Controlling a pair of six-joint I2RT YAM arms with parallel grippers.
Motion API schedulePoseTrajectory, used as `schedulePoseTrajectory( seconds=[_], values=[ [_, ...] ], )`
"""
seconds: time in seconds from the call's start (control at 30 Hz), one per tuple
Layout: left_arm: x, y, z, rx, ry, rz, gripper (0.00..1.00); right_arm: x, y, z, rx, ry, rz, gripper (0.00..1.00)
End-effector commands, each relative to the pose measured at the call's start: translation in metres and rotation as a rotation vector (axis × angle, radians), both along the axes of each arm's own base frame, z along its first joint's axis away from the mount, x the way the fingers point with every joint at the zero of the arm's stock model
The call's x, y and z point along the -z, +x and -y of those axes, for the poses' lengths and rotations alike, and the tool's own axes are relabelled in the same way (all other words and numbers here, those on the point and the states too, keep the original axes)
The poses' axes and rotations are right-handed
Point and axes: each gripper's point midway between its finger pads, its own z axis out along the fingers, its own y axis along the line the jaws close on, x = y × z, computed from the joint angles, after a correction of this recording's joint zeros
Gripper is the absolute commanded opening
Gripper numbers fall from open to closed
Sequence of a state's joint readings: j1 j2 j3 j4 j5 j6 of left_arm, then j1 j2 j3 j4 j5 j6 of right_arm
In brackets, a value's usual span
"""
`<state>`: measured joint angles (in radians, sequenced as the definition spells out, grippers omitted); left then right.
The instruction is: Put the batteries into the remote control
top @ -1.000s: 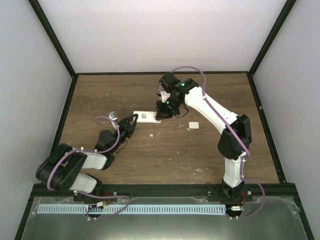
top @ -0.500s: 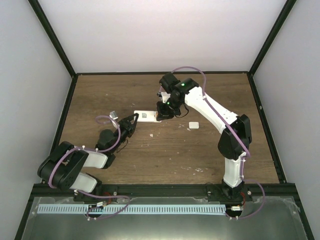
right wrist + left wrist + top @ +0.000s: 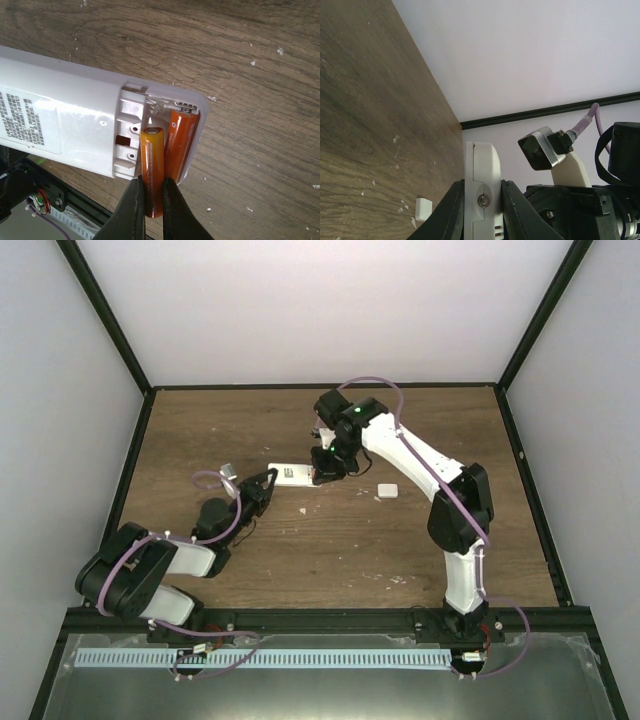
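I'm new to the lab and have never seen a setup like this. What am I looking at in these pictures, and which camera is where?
Two robot arms stand at the near edge of a wooden table, each ending in a two-finger gripper. The wide picture comes from a camera above and behind them; the other two from wrist cameras. The left gripper clamps a white remote, label side up. Its battery bay is open: one battery lies in its slot, the right gripper pinches the other battery tilted over the free slot. A small white cover lies apart on the table.
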<state>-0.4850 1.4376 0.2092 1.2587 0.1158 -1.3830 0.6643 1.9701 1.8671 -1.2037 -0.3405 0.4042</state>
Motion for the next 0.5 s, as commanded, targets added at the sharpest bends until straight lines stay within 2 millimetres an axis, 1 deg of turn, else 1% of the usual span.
schedulePoseTrajectory(
  seconds=[0.0, 0.27, 0.47],
  values=[
    [-0.0314, 0.0007, 0.0043, 0.011, -0.063, 0.095, 0.00, -0.0034, 0.0071, -0.0006, -0.005, -0.018, 0.020, 0.02],
    [-0.0297, 0.0004, 0.0062, 0.017, -0.065, 0.090, 0.00, -0.0030, 0.0108, -0.0021, -0.011, -0.030, 0.016, 0.05],
    [-0.0300, 0.0006, 0.0069, 0.016, -0.069, 0.092, 0.00, -0.0090, 0.0122, -0.0063, -0.017, -0.009, 0.021, 0.09]
  ],
)
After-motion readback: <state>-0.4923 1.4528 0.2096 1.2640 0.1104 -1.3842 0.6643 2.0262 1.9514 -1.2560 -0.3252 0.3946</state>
